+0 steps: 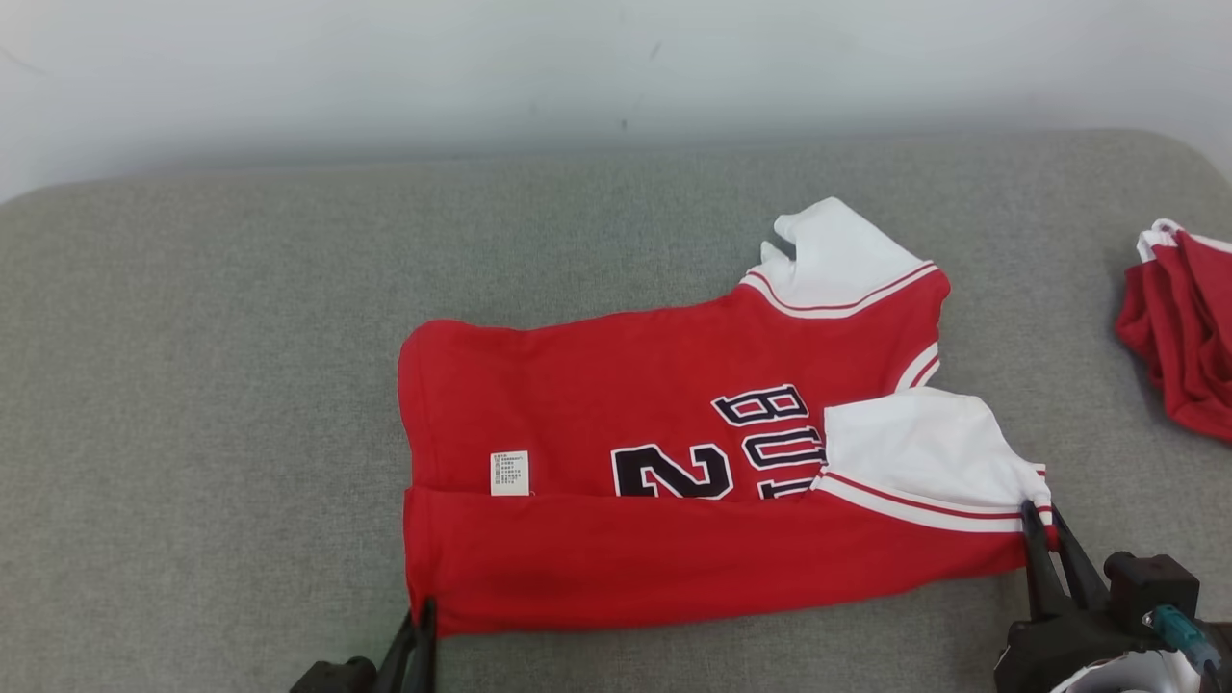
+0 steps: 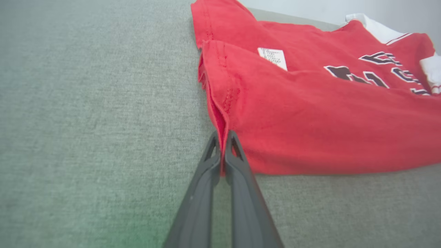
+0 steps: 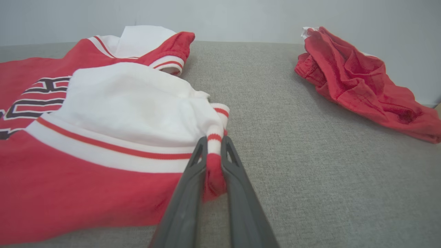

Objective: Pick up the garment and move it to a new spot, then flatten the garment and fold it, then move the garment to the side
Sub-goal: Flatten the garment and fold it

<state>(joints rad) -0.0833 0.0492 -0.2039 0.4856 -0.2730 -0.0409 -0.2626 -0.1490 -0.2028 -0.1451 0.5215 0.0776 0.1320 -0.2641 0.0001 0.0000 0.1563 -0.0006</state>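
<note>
Red garment [image 1: 674, 423] half-folded, gripped at both near corners.
Left fingers [image 2: 208, 168] pinch its hem corner; right fingers [image 3: 194, 172] pinch the striped sleeve cuff.

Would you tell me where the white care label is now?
Head view: the care label sits on the red jersey, left of the number, just above the folded edge.

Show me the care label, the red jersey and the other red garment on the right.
care label [image 1: 509, 473]: head view, centre of the white tag.
red jersey [image 1: 577, 385]: head view, plain red body.
other red garment [image 1: 1189, 337]: head view, crumpled middle.
</note>
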